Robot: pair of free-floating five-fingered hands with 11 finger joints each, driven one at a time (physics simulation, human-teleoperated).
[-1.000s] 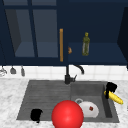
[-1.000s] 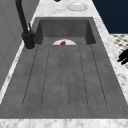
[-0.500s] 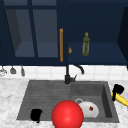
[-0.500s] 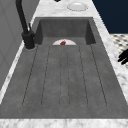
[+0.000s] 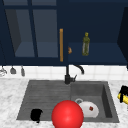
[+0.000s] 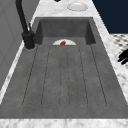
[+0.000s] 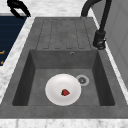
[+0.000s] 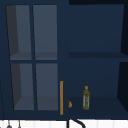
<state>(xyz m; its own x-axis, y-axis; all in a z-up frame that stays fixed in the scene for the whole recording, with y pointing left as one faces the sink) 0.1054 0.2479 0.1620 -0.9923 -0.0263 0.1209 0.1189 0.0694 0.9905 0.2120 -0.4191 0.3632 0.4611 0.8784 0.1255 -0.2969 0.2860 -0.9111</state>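
Carrying of the yellow thing (image 5: 124,98) is judged to be the step in hand. It is seen at the right of the sink (image 5: 108,93), above the counter (image 5: 119,110), with the right hand (image 5: 123,89) touching it from above; whether it is gripped cannot be told. A firm hold would be called for before any further move. The thing looks small, bright and oblong. The left hand (image 5: 36,115) hangs loosely spread by the drainboard (image 6: 63,75).
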